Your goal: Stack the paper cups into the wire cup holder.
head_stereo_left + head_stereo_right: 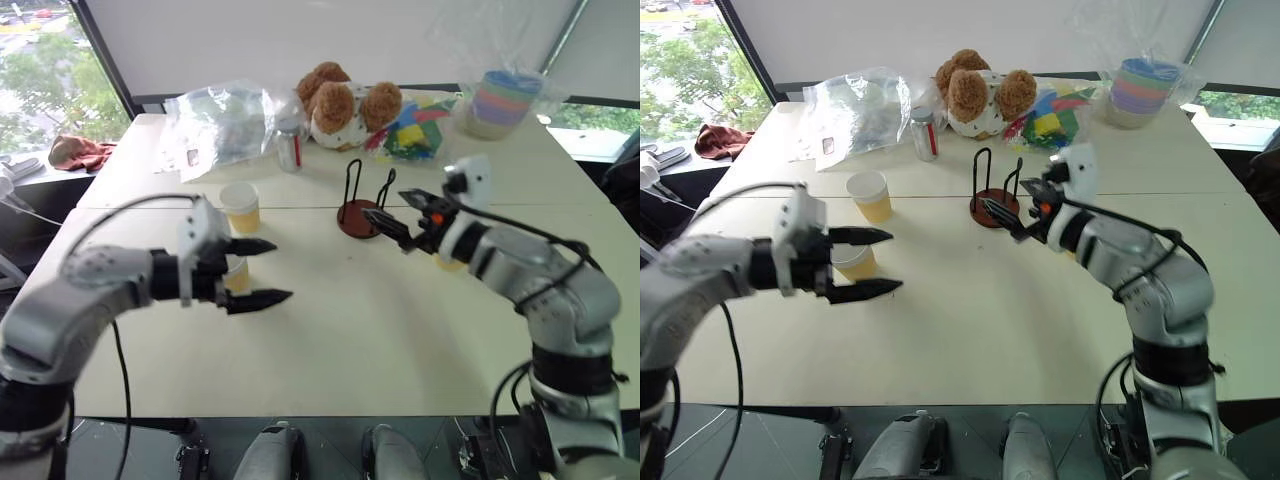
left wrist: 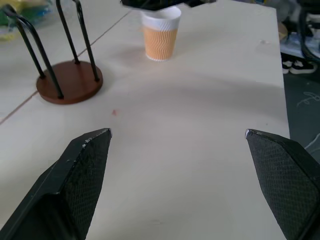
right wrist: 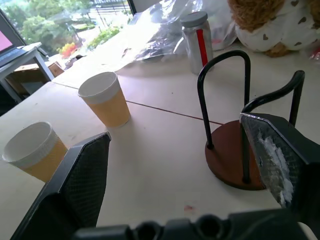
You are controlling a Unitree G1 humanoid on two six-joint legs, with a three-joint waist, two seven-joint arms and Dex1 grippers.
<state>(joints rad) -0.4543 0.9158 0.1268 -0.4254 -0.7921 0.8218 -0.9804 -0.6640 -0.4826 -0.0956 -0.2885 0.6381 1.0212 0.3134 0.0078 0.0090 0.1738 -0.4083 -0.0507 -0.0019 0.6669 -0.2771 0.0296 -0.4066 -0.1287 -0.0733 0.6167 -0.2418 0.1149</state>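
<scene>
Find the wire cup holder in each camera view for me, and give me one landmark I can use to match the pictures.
Left eye view: the wire cup holder stands mid-table, just beyond the right gripper.
Right eye view: centre, behind that gripper's fingers.
Left wrist view: upper left corner, near a paper cup.
Right wrist view: right of centre, partly behind one finger.
Shared landmark: its round reddish-brown base.

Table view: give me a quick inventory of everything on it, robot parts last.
paper cups: three, white with yellow-orange band, upright; two on left side, one behind right arm
wire cup holder: one, reddish-brown base, black loops, centre, empty
teddy bear: one, brown, far edge
tin: one, silver, beside bear
plastic bag: one, clear, far left
bowls: one wrapped pastel stack, far right
table: cream
left gripper: open, empty
right gripper: open, empty
</scene>
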